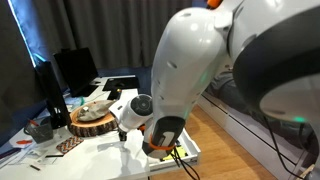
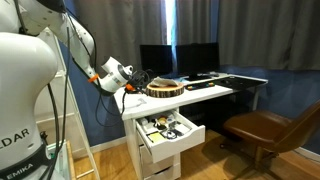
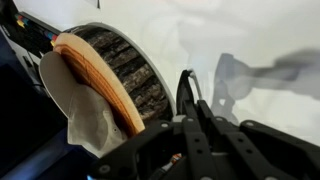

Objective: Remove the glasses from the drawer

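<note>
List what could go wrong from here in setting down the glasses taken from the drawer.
1. The gripper is up over the white desk, beside the round bark-edged wooden slab, not over the open white drawer. Moving down may bump the slab or the desk's edge.
2. The drawer holds crowded yellow and dark items, and the glasses are too small to pick out, so a wrong grasp seems likely.

Printed in dark letters on the white rounded robot base [image 2: 25, 95]: "LDAR", cut off at the picture's edge. Below that, "EMIKA". Nothing else legible anywhere.
</note>
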`<state>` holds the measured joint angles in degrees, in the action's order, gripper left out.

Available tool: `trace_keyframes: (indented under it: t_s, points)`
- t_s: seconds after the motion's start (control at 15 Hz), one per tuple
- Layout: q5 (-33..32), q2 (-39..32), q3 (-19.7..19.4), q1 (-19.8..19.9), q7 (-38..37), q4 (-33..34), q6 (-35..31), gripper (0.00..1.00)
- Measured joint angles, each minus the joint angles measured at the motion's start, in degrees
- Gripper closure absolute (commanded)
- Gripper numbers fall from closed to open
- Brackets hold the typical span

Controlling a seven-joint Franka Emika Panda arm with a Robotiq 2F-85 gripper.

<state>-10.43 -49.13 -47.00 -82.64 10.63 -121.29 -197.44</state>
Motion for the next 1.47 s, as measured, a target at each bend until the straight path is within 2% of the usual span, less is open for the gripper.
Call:
trace_keyframes:
  t_s: [0.33, 0.6, 0.67, 0.73, 1.07, 1.27, 1.47]
  points:
    - [9.3, -9.0, -0.4, -0.6, 3.2, 1.9, -6.2, 0.96]
    - [12.8, -13.0, -0.4, -0.7, 4.9, 3.3, -8.2, 0.94]
    - [13.1, -13.5, -0.3, -0.7, 5.2, 3.6, -8.4, 0.87]
    - [13.2, -13.8, -0.3, -0.7, 5.4, 3.8, -8.4, 0.66]
    - [13.2, -13.9, 0.1, -0.8, 6.4, 4.1, -8.4, 0.33]
    - [13.2, -13.9, 0.1, -0.8, 6.8, 4.5, -8.4, 0.28]
    - [13.3, -13.6, -0.4, -0.9, 7.2, 4.9, -8.6, 0.04]
